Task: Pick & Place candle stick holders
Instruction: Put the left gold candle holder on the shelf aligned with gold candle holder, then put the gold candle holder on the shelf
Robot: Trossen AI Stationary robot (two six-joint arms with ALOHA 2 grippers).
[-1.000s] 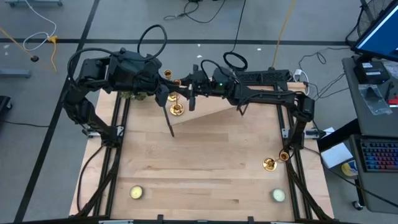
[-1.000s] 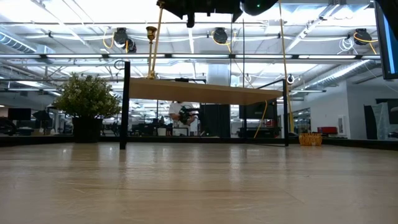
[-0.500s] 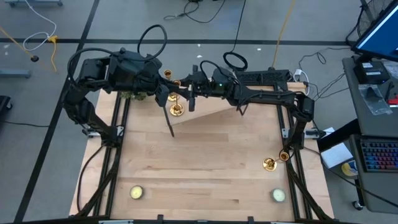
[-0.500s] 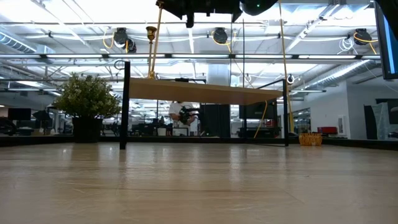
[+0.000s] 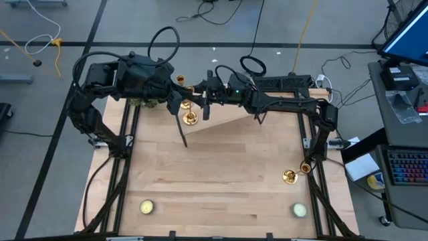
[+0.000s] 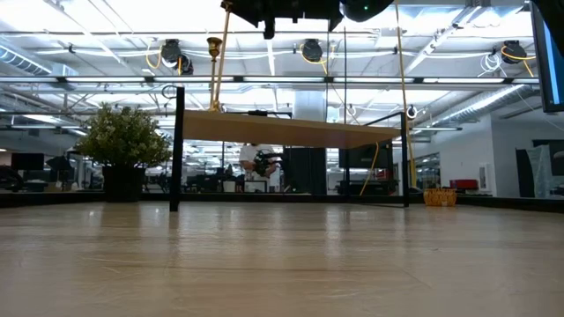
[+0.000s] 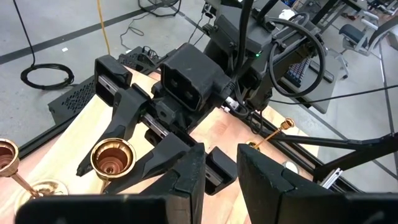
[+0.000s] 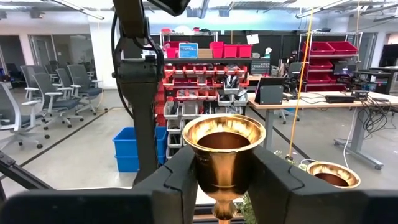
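Right gripper (image 8: 224, 168): reaches in from the right to the far middle of the table (image 5: 221, 161); its two fingers (image 8: 180, 180) are clenched on the first candlestick, one on each side just under the cup.
First candlestick (image 8: 224, 146): shiny gold, held in the right gripper, its cup standing clear above the fingertips; in the left wrist view the open cup (image 7: 113, 157) faces that camera.
Left gripper (image 7: 221, 177): at the far middle of the table, just beside the right gripper and pointing at it; its fingers (image 7: 189, 177) stand a narrow gap apart with nothing between them.
Second candlestick (image 8: 333, 174): near the held one, at the far edge of the table; its cup and part of its round base show in the left wrist view. Whether it touches either gripper cannot be told.
Third candlestick (image 5: 289, 176): well apart from both grippers, near the right edge of the table, beside the dark frame post; it stands upright.
Two pale round discs (image 5: 146, 207) (image 5: 299, 210): near the table's front edge, one toward the left corner and one toward the right.
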